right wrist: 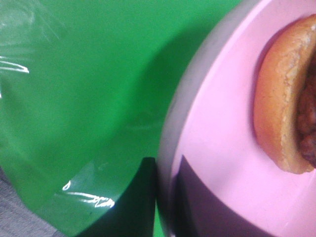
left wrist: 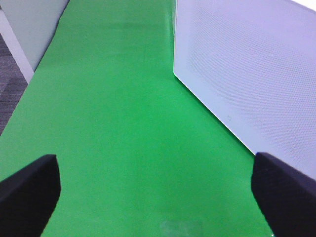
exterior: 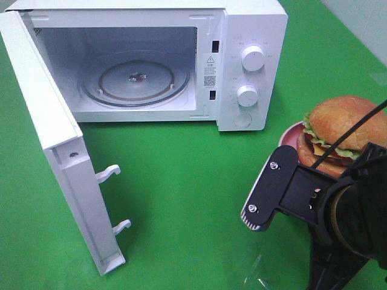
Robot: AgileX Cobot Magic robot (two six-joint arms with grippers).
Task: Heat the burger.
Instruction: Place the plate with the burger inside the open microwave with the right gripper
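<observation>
The burger [exterior: 344,130], with a tan bun and green lettuce edge, rests on a pink plate [exterior: 290,136] at the right of the green table. In the right wrist view my right gripper [right wrist: 165,168] is shut on the plate's rim [right wrist: 222,123], one dark finger [right wrist: 143,197] under the edge and one on top, beside the burger's bun [right wrist: 276,113]. The right arm [exterior: 302,193] covers the plate's near side from above. My left gripper [left wrist: 158,197] shows only in its wrist view, open over bare green cloth, holding nothing.
The white microwave [exterior: 248,60] stands at the back with its door [exterior: 60,151] swung wide to the left and its glass turntable [exterior: 136,78] bare. The door's perforated face [left wrist: 247,74] is next to the left gripper. Clear plastic film [exterior: 260,278] lies near the front edge.
</observation>
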